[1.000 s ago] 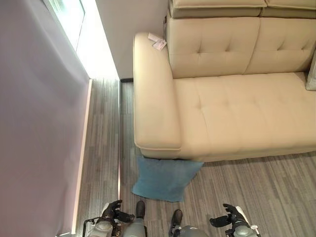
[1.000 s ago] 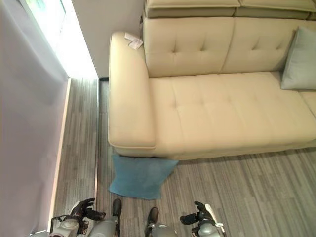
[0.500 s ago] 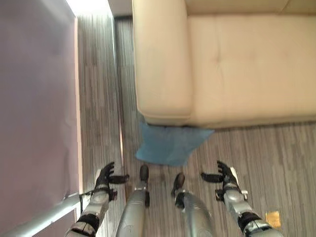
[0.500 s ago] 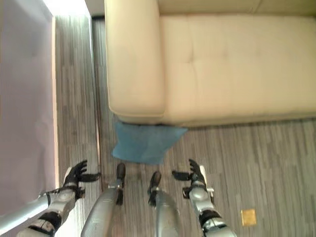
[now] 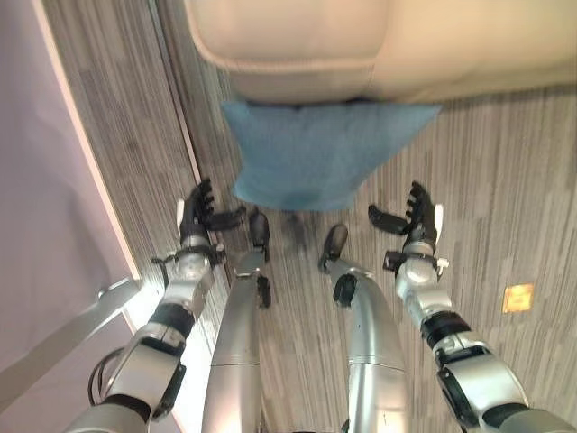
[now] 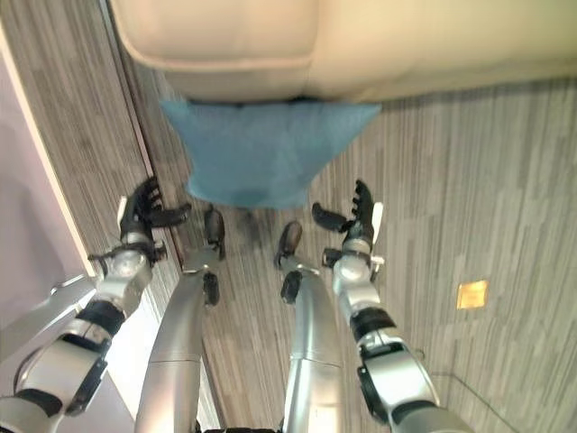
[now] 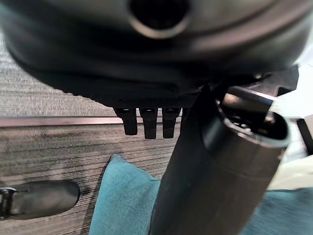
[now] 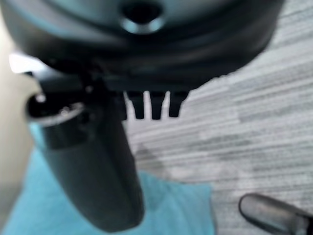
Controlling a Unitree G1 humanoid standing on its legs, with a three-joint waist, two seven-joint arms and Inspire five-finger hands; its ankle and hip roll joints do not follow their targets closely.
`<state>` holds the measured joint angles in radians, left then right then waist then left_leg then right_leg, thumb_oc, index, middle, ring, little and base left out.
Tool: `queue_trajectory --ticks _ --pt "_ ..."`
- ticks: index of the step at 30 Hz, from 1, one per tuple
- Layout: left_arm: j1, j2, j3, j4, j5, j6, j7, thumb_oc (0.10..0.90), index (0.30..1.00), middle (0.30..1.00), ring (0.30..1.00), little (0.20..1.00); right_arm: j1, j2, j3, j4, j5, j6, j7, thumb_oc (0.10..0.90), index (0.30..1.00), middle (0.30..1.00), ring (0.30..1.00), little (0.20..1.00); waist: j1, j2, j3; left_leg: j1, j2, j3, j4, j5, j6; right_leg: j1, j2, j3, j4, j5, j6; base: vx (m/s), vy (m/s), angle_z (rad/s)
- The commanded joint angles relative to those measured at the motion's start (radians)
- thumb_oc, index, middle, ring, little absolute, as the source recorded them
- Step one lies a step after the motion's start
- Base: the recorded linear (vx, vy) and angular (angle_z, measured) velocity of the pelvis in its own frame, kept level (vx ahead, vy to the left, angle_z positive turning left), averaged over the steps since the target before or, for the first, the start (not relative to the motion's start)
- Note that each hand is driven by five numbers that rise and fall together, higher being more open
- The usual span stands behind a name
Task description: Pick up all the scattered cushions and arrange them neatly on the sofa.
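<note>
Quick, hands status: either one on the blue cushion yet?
Left hand: open, holding nothing, beside the blue cushion, not touching.
Right hand: open, holding nothing, on the cushion's other side, not touching.

the cushion (image 5: 320,153) before me is matt blue woven cloth. the sofa (image 5: 379,41) looks like smooth cream leather. the floor (image 5: 514,162) is streaked grey wood-grain, faintly glossy.
</note>
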<state>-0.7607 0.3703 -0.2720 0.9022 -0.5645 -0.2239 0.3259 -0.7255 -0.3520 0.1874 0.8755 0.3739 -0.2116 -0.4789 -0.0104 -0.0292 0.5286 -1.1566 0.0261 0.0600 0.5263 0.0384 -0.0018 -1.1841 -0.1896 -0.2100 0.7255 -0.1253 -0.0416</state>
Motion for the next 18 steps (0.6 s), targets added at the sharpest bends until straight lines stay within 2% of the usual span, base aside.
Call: queue_trajectory --ticks 1,8,18 --pt "0.059 0.025 0.022 -0.063 -0.011 -0.089 0.037 0.800 0.900 0.900 0.900 0.900 0.085 -0.095 -0.006 -0.103 0.025 -0.099 -0.039 0.800 0.900 0.900 0.900 0.900 -0.007 0.041 -0.129 -0.055 0.008 -0.056 0.026 -0.109 -0.023 0.004 -0.024 0.046 -0.081 -0.025 0.127 -0.02 -0.024 0.12" --pt "0.026 0.040 0.010 -0.104 0.002 -0.091 0.042 0.800 0.900 0.900 0.900 0.900 0.074 -0.146 -0.016 -0.134 0.050 -0.121 -0.009 0.800 0.900 0.900 0.900 0.900 -0.007 0.046 -0.155 -0.136 -0.004 -0.057 0.014 -0.089 -0.023 -0.096 -0.030 0.064 -0.052 -0.018 0.135 -0.02 -0.013 0.03" --pt "-0.072 0.069 -0.031 -0.108 -0.017 -0.086 0.038 0.800 0.900 0.900 0.900 0.900 -0.069 -0.213 0.076 -0.106 0.125 -0.115 0.074 0.800 0.900 0.900 0.900 0.900 0.002 0.059 -0.165 -0.228 -0.006 -0.069 0.010 -0.064 -0.026 -0.193 -0.036 0.081 -0.033 -0.006 0.150 0.00 -0.033 0.04"
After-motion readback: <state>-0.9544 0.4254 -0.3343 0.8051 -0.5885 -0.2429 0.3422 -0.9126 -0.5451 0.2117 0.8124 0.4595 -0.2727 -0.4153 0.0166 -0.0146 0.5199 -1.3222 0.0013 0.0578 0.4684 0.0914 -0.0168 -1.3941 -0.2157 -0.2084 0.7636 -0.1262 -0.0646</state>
